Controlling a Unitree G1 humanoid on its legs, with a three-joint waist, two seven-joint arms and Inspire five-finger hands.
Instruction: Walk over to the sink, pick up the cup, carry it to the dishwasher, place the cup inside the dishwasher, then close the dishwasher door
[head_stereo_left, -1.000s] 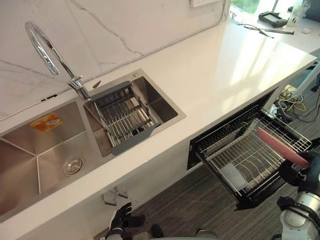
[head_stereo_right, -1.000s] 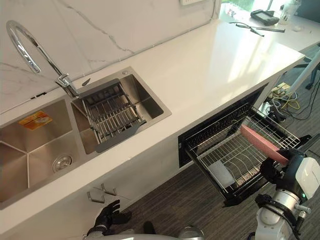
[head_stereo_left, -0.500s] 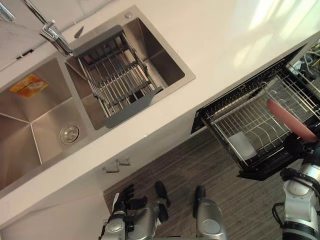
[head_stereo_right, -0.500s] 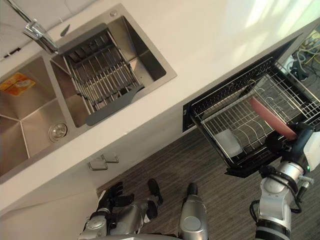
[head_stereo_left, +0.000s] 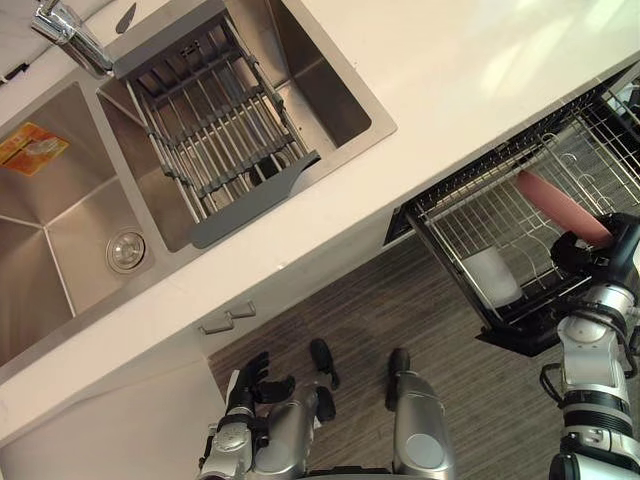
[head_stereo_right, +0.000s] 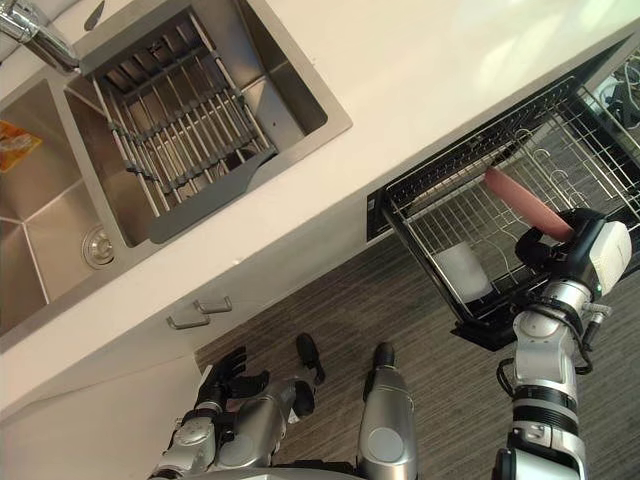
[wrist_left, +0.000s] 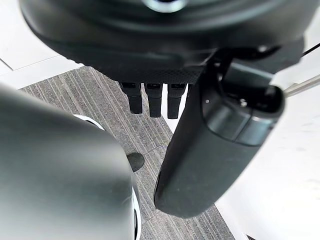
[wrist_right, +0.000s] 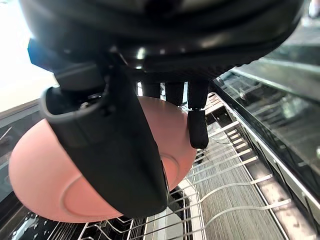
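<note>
Two hands are in view. The right hand (head_stereo_left: 588, 252) is clenched on a pink bowl (head_stereo_left: 557, 203). In its wrist view the thumb (wrist_right: 117, 150) lies across the bowl's underside and the fingers (wrist_right: 198, 125) hook over the far rim. The left hand (head_stereo_left: 251, 374) hangs low beside the cabinet front, above the striped floor (head_stereo_left: 400, 300), with its fingers (wrist_left: 149, 100) straight and slack, grasping nothing.

Count: one pink bowl, which reads as a shallow dish rather than a cup; one pale container (head_stereo_left: 492, 277) standing in the dishwasher rack (head_stereo_left: 455, 215); one sink (head_stereo_left: 60, 240) of two basins; one drain basket (head_stereo_left: 215, 140) set across the right basin; one tap (head_stereo_left: 66, 30); two handles (head_stereo_left: 228, 319) on the cabinet below the counter (head_stereo_left: 470, 70).

The bowl is held on edge over the pulled-out rack, near its middle and not far from the pale container. Seen from the head it shows as a narrow slanted strip. Its long axis runs from the counter side down towards the hand, and its foot ring faces the wrist. Whether its lower rim touches the rack wires cannot be told from these views
</note>
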